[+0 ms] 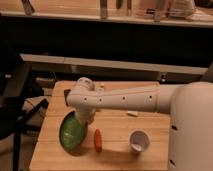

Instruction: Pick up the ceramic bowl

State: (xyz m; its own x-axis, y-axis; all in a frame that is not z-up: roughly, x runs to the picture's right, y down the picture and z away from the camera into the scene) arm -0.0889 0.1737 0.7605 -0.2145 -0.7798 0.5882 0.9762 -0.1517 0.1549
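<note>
The ceramic bowl is green and wide, at the front left of the wooden table. It stands tilted, with its right rim raised and its left rim low near the tabletop. My gripper comes down from the white arm onto the bowl's upper right rim and is shut on it. The arm hides the rim where it is held.
An orange carrot-like item lies just right of the bowl. A small white cup stands further right. A small pale piece lies under the arm. A black chair stands left of the table, and a dark counter runs behind it.
</note>
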